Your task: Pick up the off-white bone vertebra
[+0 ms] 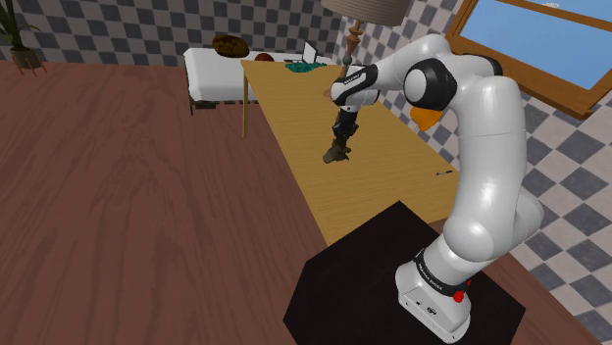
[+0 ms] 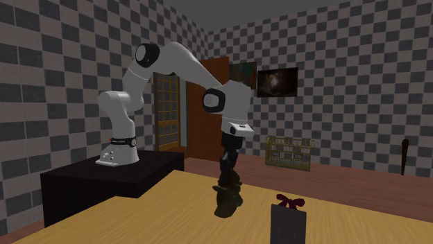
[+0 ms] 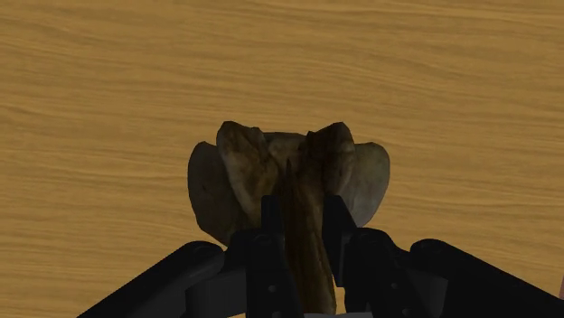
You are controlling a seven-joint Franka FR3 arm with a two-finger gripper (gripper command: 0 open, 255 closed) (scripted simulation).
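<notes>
Lying clasped in gripper (image 3: 302, 208): vertebra (image 3: 242, 170)

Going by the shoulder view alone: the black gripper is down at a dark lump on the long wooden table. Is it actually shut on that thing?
Observer: Yes. The wrist view shows the gripper clasping the middle ridge of the brownish off-white bone vertebra.
Reviewer: Is the hold centred?
Observer: Roughly. One rounded wing of the bone sticks out on each side of the fingers, over the wooden table.
</notes>
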